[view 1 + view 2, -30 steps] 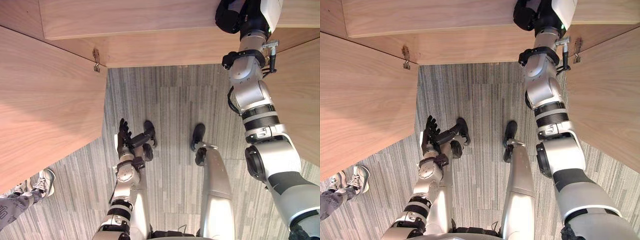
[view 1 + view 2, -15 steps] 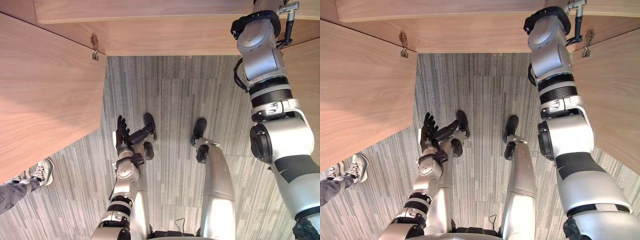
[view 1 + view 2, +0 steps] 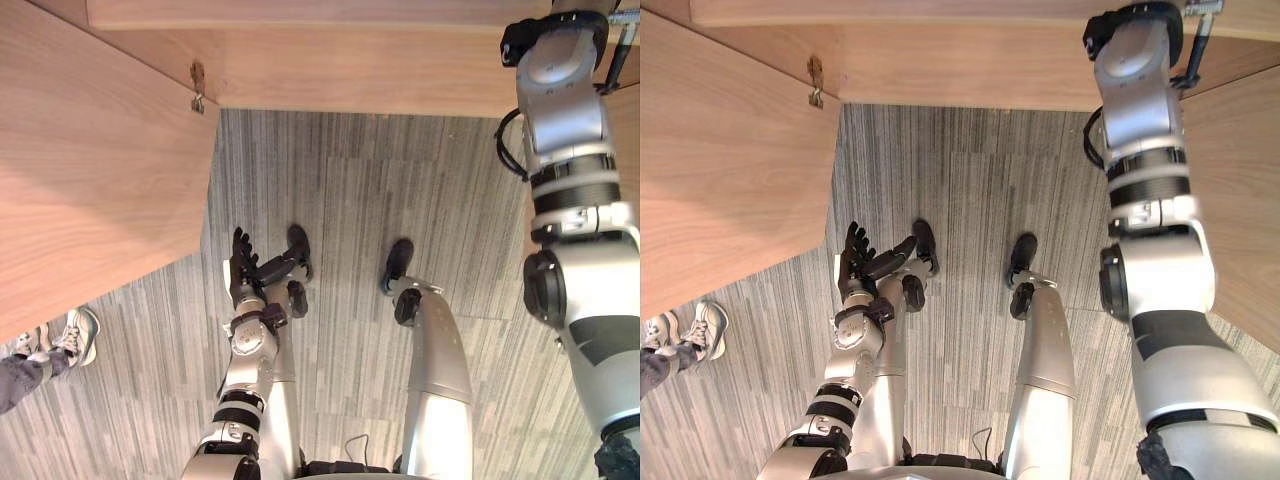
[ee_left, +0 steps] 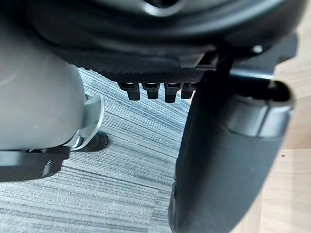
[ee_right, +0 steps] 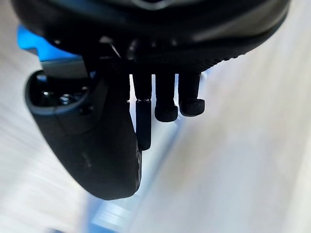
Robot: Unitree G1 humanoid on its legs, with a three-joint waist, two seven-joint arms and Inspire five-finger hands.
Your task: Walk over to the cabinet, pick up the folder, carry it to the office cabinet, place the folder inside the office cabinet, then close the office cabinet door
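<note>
Two doors of the office cabinet [image 3: 350, 70] are standing open ahead of your robot: the left door [image 3: 90, 170] is swinging out from its hinge [image 3: 198, 88], and the right door [image 3: 1245, 200] is closing off the right edge.

Change over the last second: your right arm [image 3: 565, 130] is pushing farther into the opening and more to the right. The hand was sitting at the far edge of the head views then and is now passing beyond it. The head is tipping slightly too, so count part of that shift as the camera's.

Right hand [image 5: 92, 145], wrist view: the fingers [image 5: 165, 104] are curling toward the thumb, one nearly meeting it. The blue folder [image 5: 43, 46] is showing just behind the thumb and again past its tip, with pale wood all round. I am reading that as closed fingers with no folder between them. So the folder is lying in the cabinet, already set down, and the right hand is empty.

Left hand [image 3: 243, 262] is hanging low on the near left, fingers straight and apart, carrying nothing.

Someone's shoe [image 3: 72, 333] is resting on the carpet [image 3: 350, 200] at the left, near the left door.

Meaning for you: the placing step is nearly done. Withdrawing and closing the doors are waiting.
</note>
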